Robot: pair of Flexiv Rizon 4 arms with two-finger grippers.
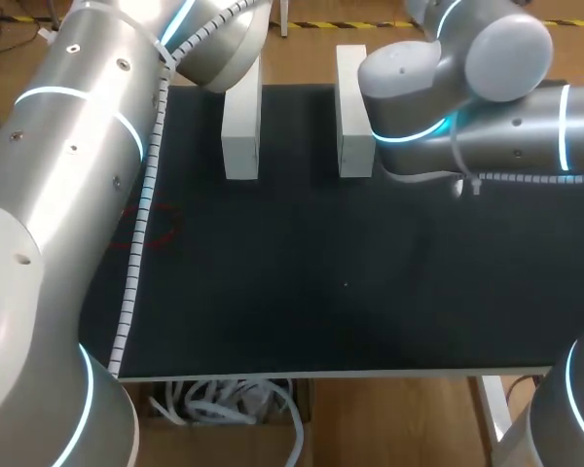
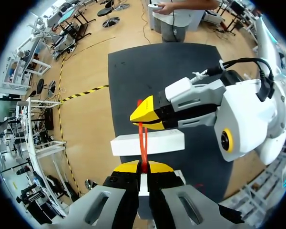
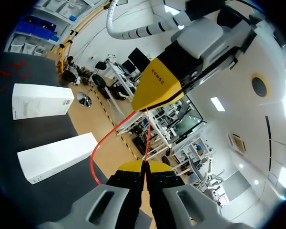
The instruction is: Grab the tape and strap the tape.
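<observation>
While both clamp it at either end, tape strung from left gripper to right gripper, over a box.

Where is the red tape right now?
In the left wrist view, the red tape runs between the left gripper and the right gripper, both shut on it, crossing over a white box.

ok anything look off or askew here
Only the red tape, pinched by the left gripper and right gripper: one strand runs taut between them, the other bows out slack to one side. The two white boxes lie parallel.
</observation>
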